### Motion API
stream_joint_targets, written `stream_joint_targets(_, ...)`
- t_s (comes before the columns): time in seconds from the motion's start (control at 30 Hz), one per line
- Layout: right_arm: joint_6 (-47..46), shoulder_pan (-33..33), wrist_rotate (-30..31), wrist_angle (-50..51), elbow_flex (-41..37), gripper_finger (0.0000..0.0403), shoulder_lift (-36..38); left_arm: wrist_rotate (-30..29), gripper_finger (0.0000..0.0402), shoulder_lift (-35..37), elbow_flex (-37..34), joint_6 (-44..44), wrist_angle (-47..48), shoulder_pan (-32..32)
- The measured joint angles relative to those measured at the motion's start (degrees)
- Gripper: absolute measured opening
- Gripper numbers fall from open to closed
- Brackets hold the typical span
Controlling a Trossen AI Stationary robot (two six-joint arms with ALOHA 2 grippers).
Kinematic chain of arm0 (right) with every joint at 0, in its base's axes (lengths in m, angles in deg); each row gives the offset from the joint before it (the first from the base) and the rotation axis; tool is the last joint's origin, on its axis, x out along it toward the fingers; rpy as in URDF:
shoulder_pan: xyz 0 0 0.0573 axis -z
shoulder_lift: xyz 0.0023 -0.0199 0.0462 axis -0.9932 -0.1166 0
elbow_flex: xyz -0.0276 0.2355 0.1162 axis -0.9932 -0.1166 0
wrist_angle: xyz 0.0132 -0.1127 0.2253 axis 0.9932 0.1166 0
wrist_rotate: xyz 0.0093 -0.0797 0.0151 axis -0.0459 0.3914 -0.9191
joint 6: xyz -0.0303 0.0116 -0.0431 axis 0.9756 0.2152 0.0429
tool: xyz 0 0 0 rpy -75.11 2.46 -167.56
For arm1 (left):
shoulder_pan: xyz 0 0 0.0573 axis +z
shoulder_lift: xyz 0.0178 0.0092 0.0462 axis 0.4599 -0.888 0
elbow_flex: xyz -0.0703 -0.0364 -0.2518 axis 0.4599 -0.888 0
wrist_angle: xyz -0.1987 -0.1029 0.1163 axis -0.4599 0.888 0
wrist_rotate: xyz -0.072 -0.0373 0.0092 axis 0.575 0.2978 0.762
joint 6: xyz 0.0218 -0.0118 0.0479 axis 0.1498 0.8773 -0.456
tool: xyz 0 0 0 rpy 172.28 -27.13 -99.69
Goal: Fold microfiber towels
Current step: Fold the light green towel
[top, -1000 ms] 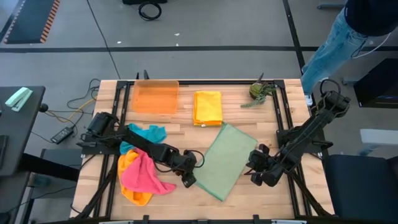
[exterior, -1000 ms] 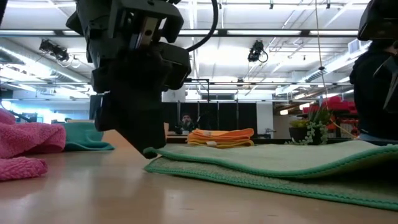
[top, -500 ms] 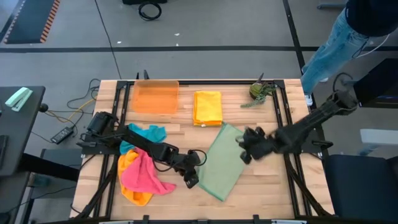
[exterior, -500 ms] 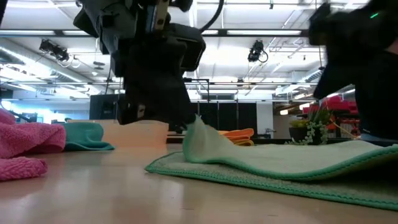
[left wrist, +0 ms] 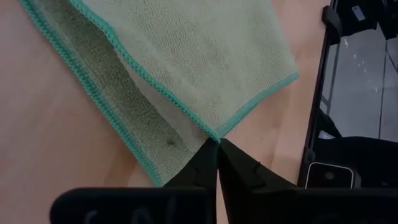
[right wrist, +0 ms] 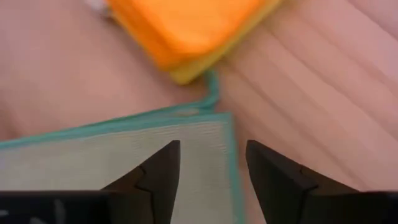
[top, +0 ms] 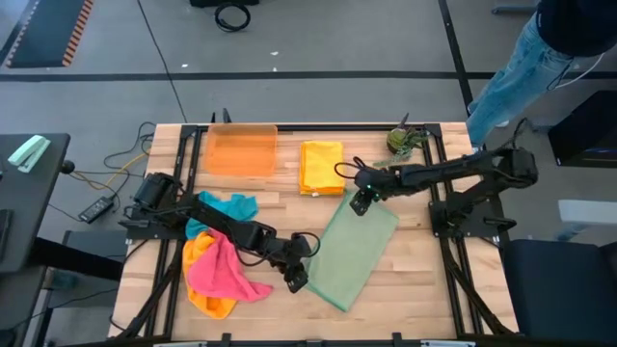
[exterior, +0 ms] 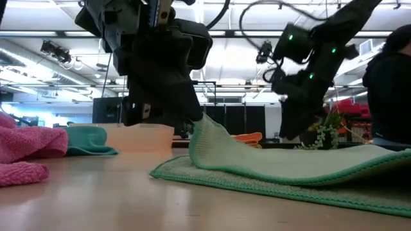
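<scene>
At opposite ends of the green towel (top: pixel 355 251), lying diagonally, the left end effector (top: pixel 295 280) is pinching its near corner while the right end effector (top: pixel 359 200), fingers apart, is hovering over the far corner.

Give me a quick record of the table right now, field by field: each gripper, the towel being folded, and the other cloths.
left gripper: shut on a corner of the sage green microfiber towel, lifting it off the wooden table
right gripper: open, above the green towel's far corner
folded stack: yellow and orange towels
loose pile: pink towel, orange towel, teal towel
tray: translucent orange rectangular tray
</scene>
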Motion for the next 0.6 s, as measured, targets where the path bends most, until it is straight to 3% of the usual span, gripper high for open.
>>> stream_joint_targets(0.6, 4.4, 5.5, -5.9, -6.8, 0.2, 0.0162, -8.3, 0.0, 0.0007, 0.0, 0.0, -1.1, 1.4, 0.1)
